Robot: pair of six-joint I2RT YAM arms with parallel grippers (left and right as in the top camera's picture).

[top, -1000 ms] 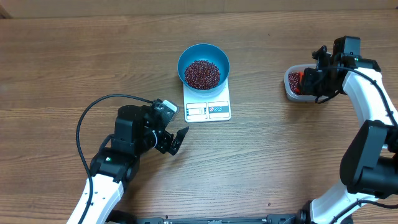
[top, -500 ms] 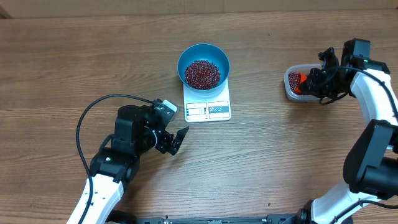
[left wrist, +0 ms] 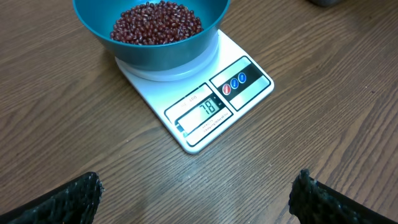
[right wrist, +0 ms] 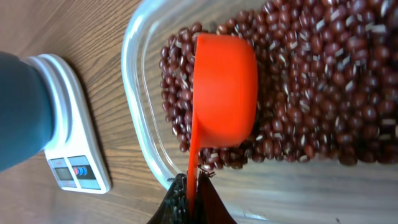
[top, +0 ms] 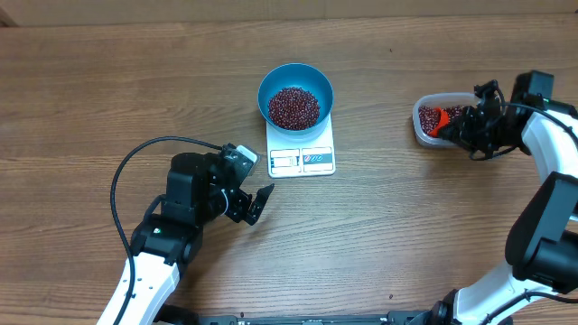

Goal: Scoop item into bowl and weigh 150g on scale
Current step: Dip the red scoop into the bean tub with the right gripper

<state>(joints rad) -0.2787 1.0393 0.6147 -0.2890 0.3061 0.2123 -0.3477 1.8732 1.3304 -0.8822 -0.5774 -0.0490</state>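
Observation:
A light blue bowl (top: 295, 95) (left wrist: 149, 28) holding dark red beans (top: 293, 106) (left wrist: 157, 22) stands on the white scale (top: 302, 155) (left wrist: 205, 102). More beans (right wrist: 311, 81) fill a clear plastic tub (top: 432, 122) (right wrist: 140, 118) at the right. My right gripper (top: 470, 128) (right wrist: 193, 190) is shut on the handle of an orange scoop (top: 438, 118) (right wrist: 224, 90), whose cup rests on its side in the beans in the tub. My left gripper (top: 255, 203) (left wrist: 196, 205) stands open above the table, in front of the scale, with nothing between its fingers.
The wooden table (top: 388, 217) stretches around everything. A black cable (top: 135, 162) loops beside the left arm. The scale's display panel (left wrist: 205, 109) faces the left gripper.
My right gripper has turned a little, keeping the orange scoop in the tub. The left arm has stayed still.

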